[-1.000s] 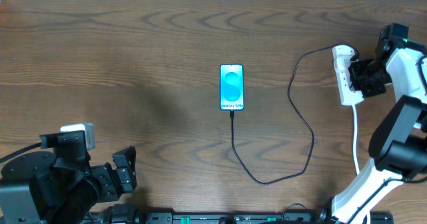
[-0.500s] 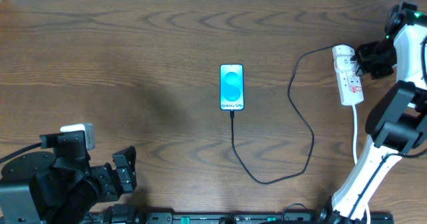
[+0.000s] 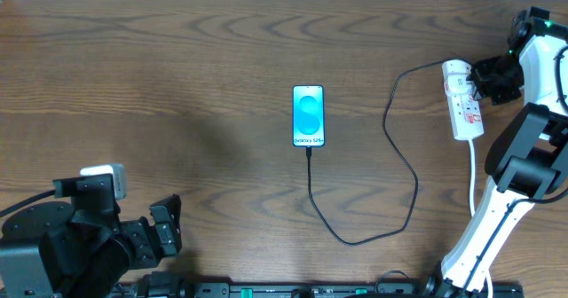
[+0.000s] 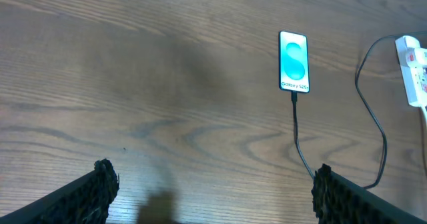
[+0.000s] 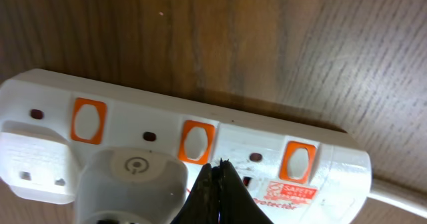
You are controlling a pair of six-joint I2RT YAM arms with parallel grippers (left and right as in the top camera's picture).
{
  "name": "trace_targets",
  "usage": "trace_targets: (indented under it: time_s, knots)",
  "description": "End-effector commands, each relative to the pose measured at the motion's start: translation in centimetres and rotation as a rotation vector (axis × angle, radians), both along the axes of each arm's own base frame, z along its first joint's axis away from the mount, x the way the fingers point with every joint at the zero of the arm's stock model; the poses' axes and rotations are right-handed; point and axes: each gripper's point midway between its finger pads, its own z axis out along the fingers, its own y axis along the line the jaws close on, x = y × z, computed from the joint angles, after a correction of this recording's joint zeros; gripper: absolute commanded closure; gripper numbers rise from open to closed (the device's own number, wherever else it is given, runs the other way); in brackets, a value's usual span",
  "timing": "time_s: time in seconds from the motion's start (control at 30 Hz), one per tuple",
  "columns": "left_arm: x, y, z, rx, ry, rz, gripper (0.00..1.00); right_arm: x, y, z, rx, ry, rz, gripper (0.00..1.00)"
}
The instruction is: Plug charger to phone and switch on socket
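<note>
The charger, a long thin black cable (image 3: 310, 174), is looping across the near table (image 3: 177, 85), well right of your left gripper (image 4: 213, 169), which is resting spread wide. Its tip is sitting in the slim black-framed phone (image 3: 308, 115) mid-table, its screen reading "Galaxy". Farthest off, your right gripper (image 5: 219, 184), fingers pressed together for poking, is pointing at the white power-strip socket (image 3: 462, 103) beside its orange switches (image 5: 195, 142); the label is reading "Protector".

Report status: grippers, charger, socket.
Left gripper open, idle. Right gripper shut, tip over white power strip by orange switches. Thin black charger cable joined to cyan-screen smartphone. Nothing obstructing.
</note>
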Motion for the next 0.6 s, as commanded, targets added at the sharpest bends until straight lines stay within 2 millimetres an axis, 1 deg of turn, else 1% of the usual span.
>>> trace_targets:
  time_s: [0.0,0.1,0.23,0.37,0.47,0.57]
  knots:
    - [-0.1,0.2,0.3,0.015,-0.012,0.005,0.06,0.5,-0.8,0.7,-0.028,-0.025,0.018,0.99]
    - [-0.1,0.2,0.3,0.015,-0.012,0.005,0.06,1.0,-0.9,0.7,-0.039,-0.043,0.063,0.99]
    - [-0.1,0.2,0.3,0.015,-0.012,0.005,0.06,1.7,-0.7,0.1,-0.052,-0.058,0.147,0.99]
    - [-0.1,0.2,0.3,0.015,-0.012,0.005,0.06,2.4,0.1,-0.9,-0.060,-0.055,0.263,0.99]
    - [-0.1,0.2,0.3,0.015,-0.012,0.005,0.05,3.0,0.9,-1.1,-0.069,-0.066,0.317,0.99]
    - [-0.1,0.2,0.3,0.015,-0.012,0.005,0.06,3.2,1.5,-1.0,-0.070,-0.067,0.339,0.99]
